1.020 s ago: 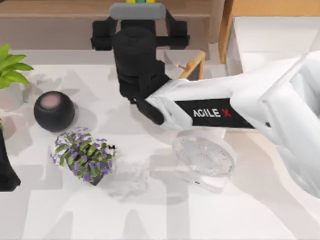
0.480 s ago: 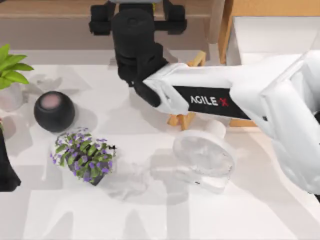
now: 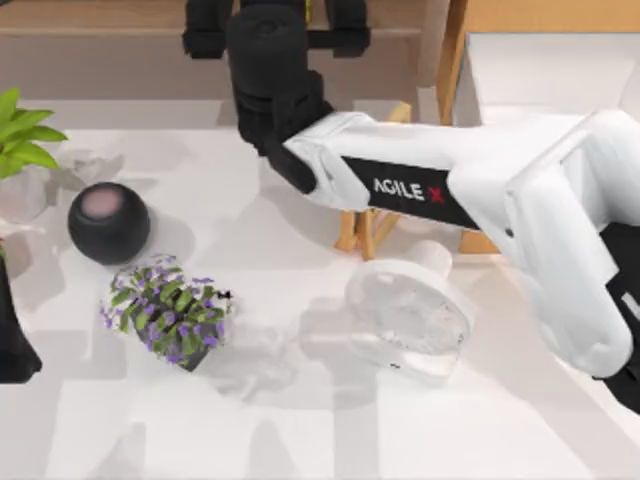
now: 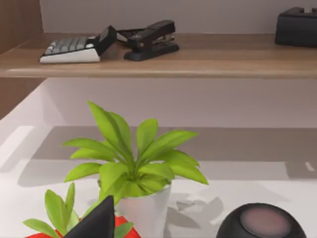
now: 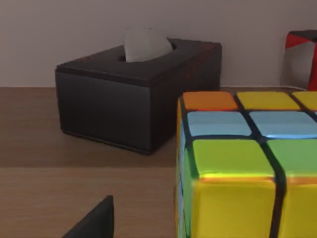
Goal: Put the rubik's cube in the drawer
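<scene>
The rubik's cube (image 5: 247, 168) stands on the long wooden shelf (image 5: 59, 198), very close in the right wrist view, with orange, yellow, blue and green tiles on top and yellow on its front. My right gripper (image 3: 275, 12) reaches over that shelf at the top view's upper middle. It is open, its black fingers (image 3: 205, 30) spread wide, and one dark fingertip (image 5: 94, 223) sits beside the cube without touching it. The drawer (image 3: 540, 60), a light-wood box with a white inside, stands at the back right. My left arm (image 3: 10, 345) stays parked at the left edge.
A black tissue box (image 5: 138, 89) sits on the shelf behind the cube. On the table are a black sphere (image 3: 108, 222), a purple-flowered plant (image 3: 168, 310), a green potted plant (image 3: 20, 130), a clear round object (image 3: 408, 312) and a small wooden stand (image 3: 365, 230).
My right arm has pushed farther back over the shelf, carrying its gripper toward the view's top edge. This uncovered the wooden stand below the forearm. Nothing else on the table moved.
</scene>
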Motion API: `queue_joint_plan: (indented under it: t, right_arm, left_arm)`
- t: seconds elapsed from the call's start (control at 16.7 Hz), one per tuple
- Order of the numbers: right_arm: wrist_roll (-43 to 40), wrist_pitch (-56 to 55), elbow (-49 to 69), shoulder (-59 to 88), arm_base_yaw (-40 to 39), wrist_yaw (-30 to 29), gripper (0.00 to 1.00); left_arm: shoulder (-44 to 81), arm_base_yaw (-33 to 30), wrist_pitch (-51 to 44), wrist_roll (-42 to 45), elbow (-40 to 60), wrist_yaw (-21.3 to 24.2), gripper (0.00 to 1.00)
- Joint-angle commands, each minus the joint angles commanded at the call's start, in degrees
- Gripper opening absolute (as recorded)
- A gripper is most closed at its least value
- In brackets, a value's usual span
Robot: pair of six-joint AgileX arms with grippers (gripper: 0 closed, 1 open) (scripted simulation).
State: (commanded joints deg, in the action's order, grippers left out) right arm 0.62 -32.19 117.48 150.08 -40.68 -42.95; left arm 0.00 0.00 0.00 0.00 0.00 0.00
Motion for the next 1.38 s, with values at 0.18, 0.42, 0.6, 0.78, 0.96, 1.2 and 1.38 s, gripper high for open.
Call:
queue_joint_plan:
  t: [0.18,0.42,0.6,0.78,0.96,1.2,1.38]
  right_arm:
    - [0.0,0.0,0.0,0.0,0.0,0.0,1.0]
    - [0.0,0.0,0.0,0.0,0.0,0.0,0.7]
    - [0.0,0.0,0.0,0.0,0.0,0.0,0.47]
    - [0.0,0.0,0.0,0.0,0.0,0.0,0.25]
    - [0.0,0.0,0.0,0.0,0.0,0.0,0.02]
    - [0.0,0.0,0.0,0.0,0.0,0.0,0.0]
    - [0.0,0.0,0.0,0.0,0.0,0.0,0.0]
  left_arm:
    - [0.0,0.0,0.0,0.0,0.0,0.0,1.0]
    - [0.0,0.0,0.0,0.0,0.0,0.0,1.0]
    - [0.0,0.0,0.0,0.0,0.0,0.0,1.0]
    - [0.0,0.0,0.0,0.0,0.0,0.0,1.0]
    - [0.0,0.0,0.0,0.0,0.0,0.0,1.0]
    - [0.0,0.0,0.0,0.0,0.0,0.0,1.0]
    - [0.0,0.0,0.0,0.0,0.0,0.0,1.0]
